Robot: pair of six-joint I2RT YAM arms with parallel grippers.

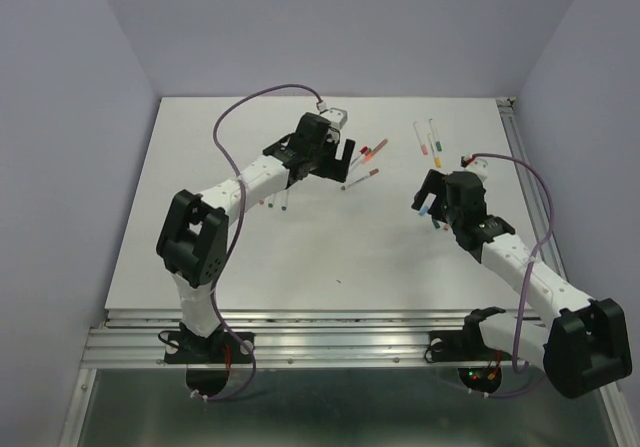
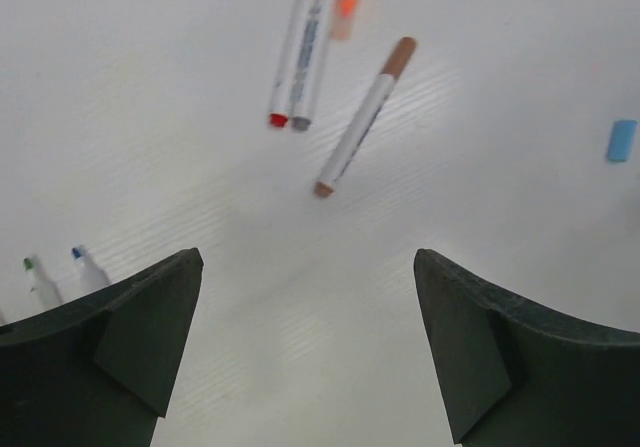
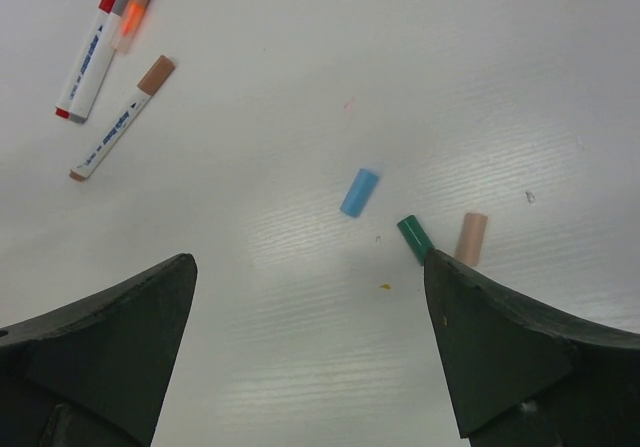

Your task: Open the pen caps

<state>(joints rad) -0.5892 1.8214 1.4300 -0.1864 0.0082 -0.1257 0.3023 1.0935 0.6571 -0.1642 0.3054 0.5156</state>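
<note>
- Both tools are spread wide and empty: the left end effector (image 2: 310, 337) and the right end effector (image 3: 310, 347) each hang over the bare white bench (image 2: 150, 117).
- Capped pens lie ahead of the left one. A brown-capped pen (image 2: 365, 117) lies alone, and a red-capped pen (image 2: 293, 52) lies side by side against a grey-capped pen (image 2: 317, 57).
- Two uncapped pens (image 2: 35, 279) show green and blue tips at the left edge.
- Loose before the right one are a blue cap (image 3: 359, 191), a green cap (image 3: 414, 238) and a peach cap (image 3: 471, 238); the last two nearly touch.
- We judge the pens light, stiff and smooth-walled, so they are likely to roll or skid on the slick bench.
- We would pinch the white barrel at mid-length with one tool and the short coloured cap with the other, then pull straight along the axis.
- The caps are tiny cylinders, so a grip on one is easily lost.
</note>
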